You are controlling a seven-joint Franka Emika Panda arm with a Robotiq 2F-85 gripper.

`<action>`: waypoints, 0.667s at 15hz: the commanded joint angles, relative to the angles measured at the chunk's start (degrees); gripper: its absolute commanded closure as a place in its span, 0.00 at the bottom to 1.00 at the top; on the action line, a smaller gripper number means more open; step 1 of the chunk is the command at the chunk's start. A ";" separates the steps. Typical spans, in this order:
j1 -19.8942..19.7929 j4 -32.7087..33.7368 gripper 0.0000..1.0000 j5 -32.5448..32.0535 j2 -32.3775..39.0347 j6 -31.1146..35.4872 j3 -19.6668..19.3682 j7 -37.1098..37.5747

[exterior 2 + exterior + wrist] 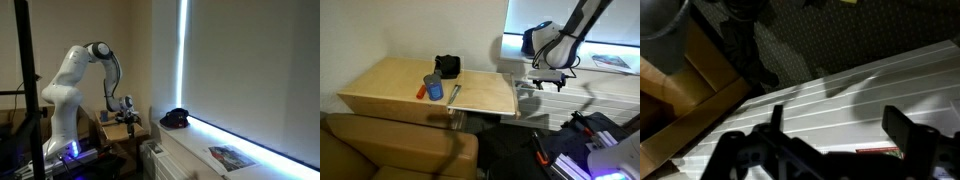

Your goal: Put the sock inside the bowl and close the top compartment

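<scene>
The light tan wooden cabinet's flat top panel (pixel 395 82) lies level. The black dish (pixel 447 68) stands near its far edge as a dark lump. I cannot tell the sock apart from it, and no separate sock shows. My gripper (pixel 550 83) hangs to the side of the cabinet, over the white slatted unit (pixel 590 95), also in an exterior view (pixel 128 121). In the wrist view its fingers (pixel 840 135) are spread wide with nothing between them, just above the white slats (pixel 855 95). The cabinet's wooden edge (pixel 695 85) lies to one side.
A blue can (pixel 435 88), a red object (pixel 422 91) and a thin silver object (pixel 455 94) lie on the panel. A black cap-like object (pixel 176 118) and a magazine (pixel 232 157) rest on the windowsill above the white unit. A brown sofa (pixel 390 150) stands in front.
</scene>
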 commanded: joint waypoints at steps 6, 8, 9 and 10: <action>-4.62 9.28 0.00 31.53 11.84 9.92 7.37 -17.72; -5.48 11.70 0.00 36.04 13.22 9.65 9.73 -20.78; -5.48 12.08 0.00 36.24 13.44 9.64 9.97 -20.81; -5.51 12.16 0.00 36.25 13.51 9.64 9.98 -20.81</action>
